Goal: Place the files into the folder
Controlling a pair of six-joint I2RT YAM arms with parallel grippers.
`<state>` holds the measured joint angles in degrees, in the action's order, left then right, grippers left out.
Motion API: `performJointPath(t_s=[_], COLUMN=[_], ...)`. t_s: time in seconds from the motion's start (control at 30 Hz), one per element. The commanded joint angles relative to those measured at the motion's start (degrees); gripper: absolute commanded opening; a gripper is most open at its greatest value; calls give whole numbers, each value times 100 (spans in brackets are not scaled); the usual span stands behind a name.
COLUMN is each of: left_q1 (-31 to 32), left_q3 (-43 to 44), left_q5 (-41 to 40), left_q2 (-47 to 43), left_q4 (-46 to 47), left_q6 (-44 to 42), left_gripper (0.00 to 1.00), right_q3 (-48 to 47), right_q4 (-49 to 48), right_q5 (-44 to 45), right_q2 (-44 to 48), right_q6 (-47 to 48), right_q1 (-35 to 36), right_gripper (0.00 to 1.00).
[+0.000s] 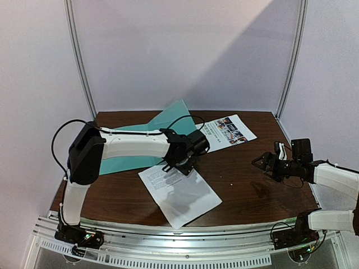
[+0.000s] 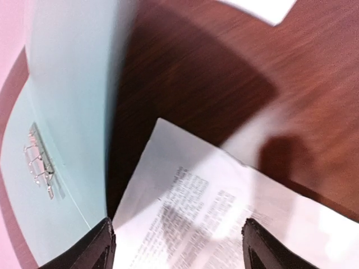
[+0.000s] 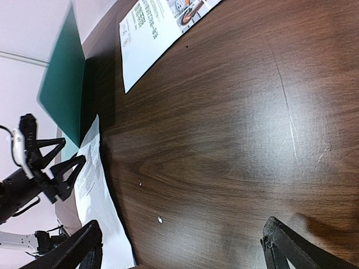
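The teal folder (image 1: 126, 148) lies open at the back left, one flap (image 1: 171, 116) standing up; its metal clip (image 2: 39, 159) shows in the left wrist view. A white sheet with black text (image 1: 180, 193) lies on the table just in front of the folder, one corner near its edge. My left gripper (image 1: 182, 164) hovers over that corner, open, and the sheet (image 2: 213, 207) shows between its fingers (image 2: 100, 246). The sheet with colour photos (image 1: 229, 130) lies at the back centre. My right gripper (image 1: 263, 162) stands open over bare wood at the right, holding nothing.
The dark wooden table (image 1: 252, 190) has pale walls on the left, back and right, with metal posts in the back corners. A metal rail runs along the near edge by the arm bases. Small white specks (image 3: 160, 219) lie on the wood.
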<state>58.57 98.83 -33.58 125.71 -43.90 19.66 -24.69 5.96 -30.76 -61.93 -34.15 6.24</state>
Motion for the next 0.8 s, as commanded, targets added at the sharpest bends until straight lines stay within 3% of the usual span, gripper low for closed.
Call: performJointPath(t_s=[0.0, 0.43, 0.6, 0.77], left_q1=[187, 503, 514, 417], left_q3=[176, -178, -677, -1762], left_q5=[789, 1581, 1218, 1436], left_q2=[-472, -1055, -1256, -1616], left_q4=[-247, -705, -1096, -882], left_q6=[-86, -278, 645, 1408], left_gripper=[79, 81, 82, 81], right_q3=[-98, 81, 119, 166], right_q4=[-70, -249, -282, -393], right_q5=[-155, -334, -322, -282], right_q2=[68, -76, -116, -176], right_q6=[-68, -212, -241, -344], right_q1=[-17, 280, 378, 539], right_gripper=[99, 99, 99, 99])
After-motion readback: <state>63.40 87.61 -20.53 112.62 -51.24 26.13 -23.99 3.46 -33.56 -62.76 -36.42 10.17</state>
